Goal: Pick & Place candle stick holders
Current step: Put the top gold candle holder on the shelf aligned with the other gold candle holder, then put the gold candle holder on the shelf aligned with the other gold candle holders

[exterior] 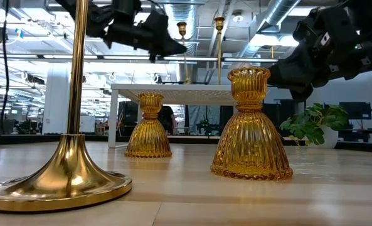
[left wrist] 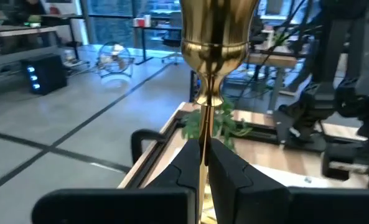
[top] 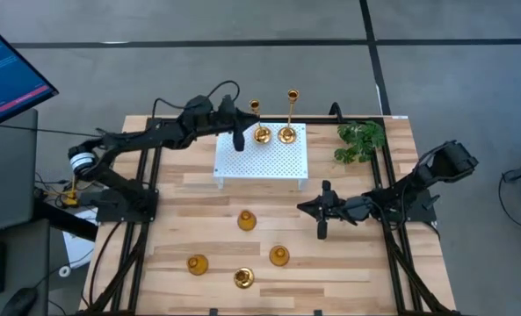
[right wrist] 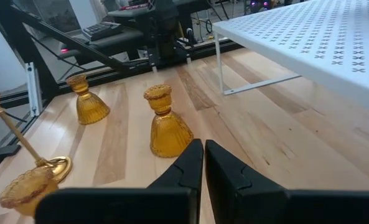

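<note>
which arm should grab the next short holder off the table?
Right. The right gripper hovers shut over the bare wood, close to the short holders, with one just ahead in its wrist view. The left gripper is busy on the white perforated shelf, shut and empty just in front of a tall holder's stem.

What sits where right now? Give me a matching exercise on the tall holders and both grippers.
Things:
1. third tall holder
2. pair of tall holders
3. right gripper
4. left gripper

Places:
A. on the white rack, at its far edge
B. over the rack, beside the tall pair
C. on the table, near its front edge
D. above bare wood, jaws shut, right of the short holders

Pairs: 1-C, 2-A, 3-D, 4-B
</note>
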### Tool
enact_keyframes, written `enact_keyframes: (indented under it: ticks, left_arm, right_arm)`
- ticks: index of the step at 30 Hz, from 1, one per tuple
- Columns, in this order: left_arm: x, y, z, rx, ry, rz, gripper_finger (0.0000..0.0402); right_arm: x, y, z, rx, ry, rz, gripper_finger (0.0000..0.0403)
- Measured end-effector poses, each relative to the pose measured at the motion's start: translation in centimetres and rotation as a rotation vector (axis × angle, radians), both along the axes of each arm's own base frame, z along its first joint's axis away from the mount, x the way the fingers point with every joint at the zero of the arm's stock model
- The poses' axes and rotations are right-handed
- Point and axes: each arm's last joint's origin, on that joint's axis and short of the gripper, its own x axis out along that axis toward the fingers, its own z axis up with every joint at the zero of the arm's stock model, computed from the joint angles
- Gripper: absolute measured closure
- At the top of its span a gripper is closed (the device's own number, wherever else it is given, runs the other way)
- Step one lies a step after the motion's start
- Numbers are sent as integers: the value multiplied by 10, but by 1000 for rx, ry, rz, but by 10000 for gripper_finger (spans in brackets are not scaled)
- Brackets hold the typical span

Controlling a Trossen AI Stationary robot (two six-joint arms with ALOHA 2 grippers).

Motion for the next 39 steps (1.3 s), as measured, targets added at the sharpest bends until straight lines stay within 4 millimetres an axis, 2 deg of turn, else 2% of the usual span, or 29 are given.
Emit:
enact_keyframes:
  ticks: [3,6,9,18,24,29,33,39]
  left_arm:
    - [10,5,8,-27,59,-8,388]
    - [17,11,4,-48,136,15,388]
    - [22,14,5,-39,131,39,388]
    - [25,18,0,-48,140,60,387]
    - [25,18,0,-80,134,59,358]
    - [21,15,3,-100,126,67,330]
    - [13,10,14,-83,95,66,318]
    - [-12,-3,32,-77,123,71,305]
  right_arm:
    - [0,-2,-1,-4,12,-8,393]
    - [0,-2,-3,-10,26,-11,393]
    - [0,-2,-2,-10,26,-11,393]
    - [0,-2,-3,-11,29,-10,393]
    - [0,-2,-3,-11,29,-11,393]
    - [0,-2,-3,-11,30,-10,393]
    - [0,-2,-3,-11,32,-9,393]
    - [0,-2,-3,-9,31,-8,393]
